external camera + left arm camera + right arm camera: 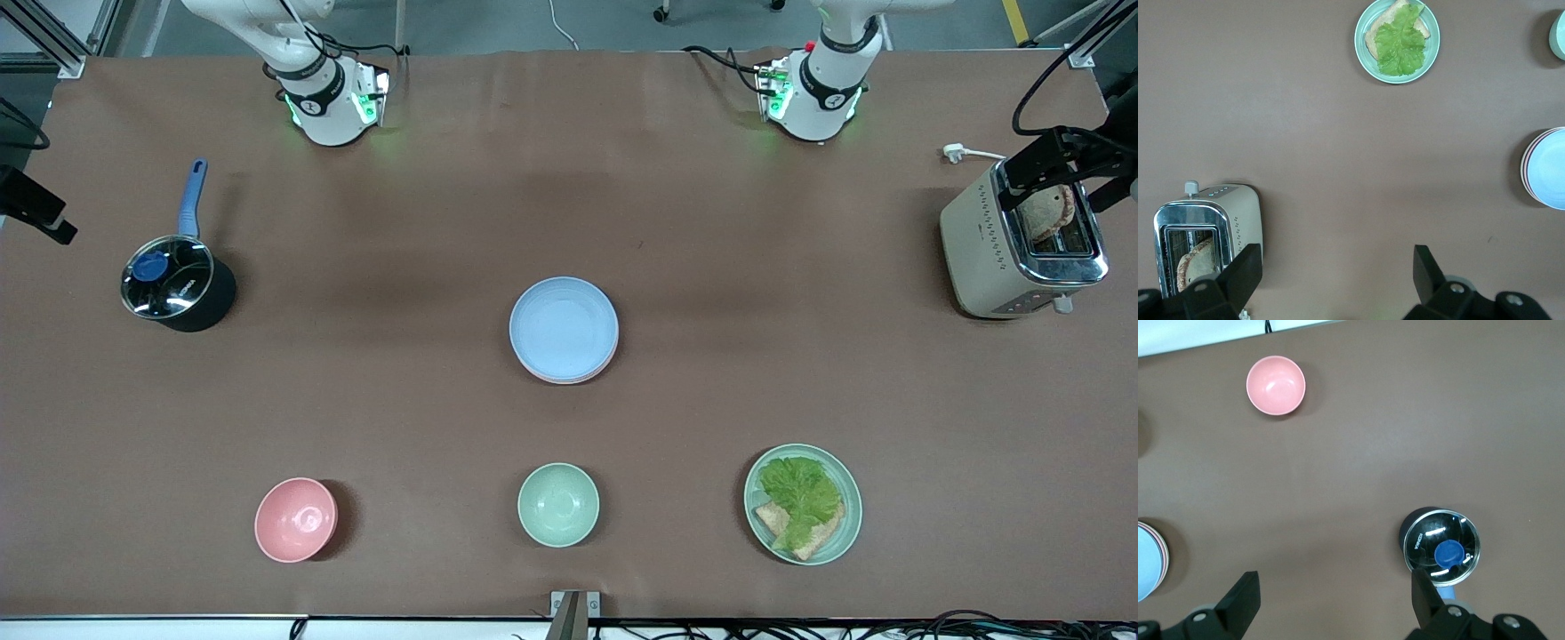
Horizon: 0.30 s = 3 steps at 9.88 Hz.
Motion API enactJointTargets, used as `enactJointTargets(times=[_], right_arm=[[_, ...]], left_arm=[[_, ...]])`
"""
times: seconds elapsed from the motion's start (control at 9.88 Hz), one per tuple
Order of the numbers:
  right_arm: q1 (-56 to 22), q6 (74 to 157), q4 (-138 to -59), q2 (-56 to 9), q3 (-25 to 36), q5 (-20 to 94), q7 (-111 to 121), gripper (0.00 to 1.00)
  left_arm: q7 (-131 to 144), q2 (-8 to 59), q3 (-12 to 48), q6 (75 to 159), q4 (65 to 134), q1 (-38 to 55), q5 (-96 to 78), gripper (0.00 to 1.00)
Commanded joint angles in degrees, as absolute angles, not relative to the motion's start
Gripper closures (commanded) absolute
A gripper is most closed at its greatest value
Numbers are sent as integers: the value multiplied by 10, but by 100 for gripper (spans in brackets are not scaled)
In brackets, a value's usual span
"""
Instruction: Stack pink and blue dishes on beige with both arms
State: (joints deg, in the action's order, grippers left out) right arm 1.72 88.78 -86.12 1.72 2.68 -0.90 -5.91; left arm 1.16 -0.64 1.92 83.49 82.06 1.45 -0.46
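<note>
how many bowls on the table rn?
2. Deep pink bowl near the front camera toward the right arm's end; small mint-green bowl beside it, nearer the camera than the pale blue-topped plate stack.

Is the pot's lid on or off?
On. The glass lid with its blue knob covers the black pot, sitting level on the rim.

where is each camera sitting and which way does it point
Front view: high across the table, facing both arm bases; round pale blue plate central.
Left wrist view: looks down past the open left gripper at the cream metal toaster.
Right wrist view: looks down past the open right gripper at the black lidded saucepan.
All three show the blue plate.
</note>
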Motion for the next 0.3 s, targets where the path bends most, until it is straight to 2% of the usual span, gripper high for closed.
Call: enactJointTargets(times=[0.0,0.2], right_arm=[[24,866,-835,11,21,-11,-52,0],[25,855,-833,7,20,-15,-51,0]], left_arm=[[14,-7,18,828,836,17,3,0],[14,-7,18,828,837,18,3,0]])
